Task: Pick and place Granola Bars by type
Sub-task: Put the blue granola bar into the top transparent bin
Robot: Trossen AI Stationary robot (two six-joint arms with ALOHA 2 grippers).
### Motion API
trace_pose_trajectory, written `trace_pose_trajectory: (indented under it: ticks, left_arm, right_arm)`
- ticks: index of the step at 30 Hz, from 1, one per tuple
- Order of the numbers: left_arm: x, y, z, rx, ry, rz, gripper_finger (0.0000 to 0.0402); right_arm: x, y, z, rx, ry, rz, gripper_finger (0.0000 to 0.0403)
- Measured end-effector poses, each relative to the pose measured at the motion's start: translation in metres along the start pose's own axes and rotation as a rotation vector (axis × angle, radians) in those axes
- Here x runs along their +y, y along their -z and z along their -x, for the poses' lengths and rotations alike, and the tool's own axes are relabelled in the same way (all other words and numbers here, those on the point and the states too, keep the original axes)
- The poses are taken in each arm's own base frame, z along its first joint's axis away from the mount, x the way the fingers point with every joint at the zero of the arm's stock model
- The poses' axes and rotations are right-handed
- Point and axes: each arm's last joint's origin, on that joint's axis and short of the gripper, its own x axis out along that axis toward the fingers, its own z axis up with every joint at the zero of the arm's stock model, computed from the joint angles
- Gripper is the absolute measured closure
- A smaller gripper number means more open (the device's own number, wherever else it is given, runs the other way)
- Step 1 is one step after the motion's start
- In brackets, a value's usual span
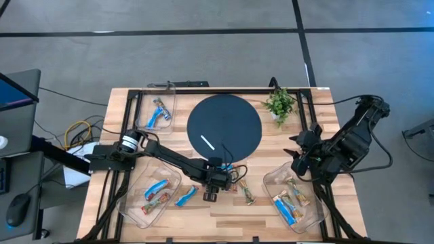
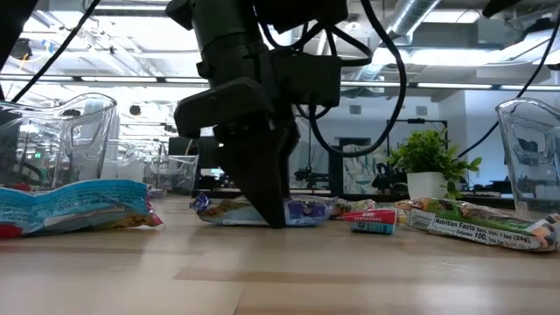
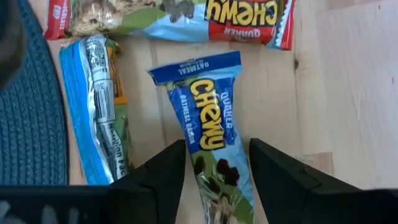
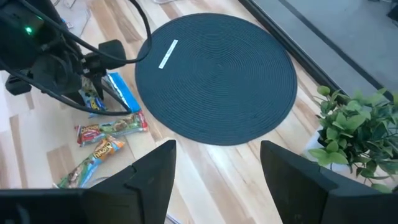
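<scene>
Down at the mat's [image 1: 224,129] near edge: left gripper [image 3: 217,163] spread astride blue Chewy bar [image 3: 208,134], gripping nothing; next, closing and lifting.

1. This is a robotics lab or test space inside an open-plan industrial office.
2. The low view shows an exposed ceiling with silver ventilation ducts [image 2: 455,22] at 1 o'clock and long strip lights over a wide hall.
3. A light slatted wooden table [image 1: 224,210] with a black metal frame on its top stands on a grey floor marked with dark lines [image 1: 302,30].
4. Two dark jointed robot arms are fixed at the table's 9 and 3 o'clock sides.
5. Loose yellow and black cables [image 1: 78,132] trail off at 9 o'clock, near a computer mouse [image 1: 18,209] and a monitor edge [image 1: 15,91].
6. A small green potted plant [image 1: 279,104] sits at 1 o'clock as a prop.
</scene>
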Motion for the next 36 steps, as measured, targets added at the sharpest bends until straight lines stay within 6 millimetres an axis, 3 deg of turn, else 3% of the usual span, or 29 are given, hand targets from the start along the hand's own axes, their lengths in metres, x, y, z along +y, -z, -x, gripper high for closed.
trace_pose_trajectory:
  ticks: [11,20,27,36]
  left_arm:
    - [0.0,0.002,0.001,0.021,0.02,0.0,0.0322]
    - [0.002,-0.006,0.011,0.032,0.014,0.022,0.0326]
    - [0.023,-0.033,0.04,0.004,-0.033,0.007,0.0338]
    - [0.075,-0.053,0.098,0.091,-0.269,-0.057,0.0339]
  right_arm:
    - [0.0,0.0,0.0,-0.003,0.005,0.004,0.0179]
    - [0.0,0.0,0.0,-0.005,0.005,0.003,0.0179]
    - [0.0,-0.001,0.0,-0.023,0.009,-0.001,0.0179]
    - [0.002,-0.001,0.0,-0.029,-0.005,-0.026,0.0179]
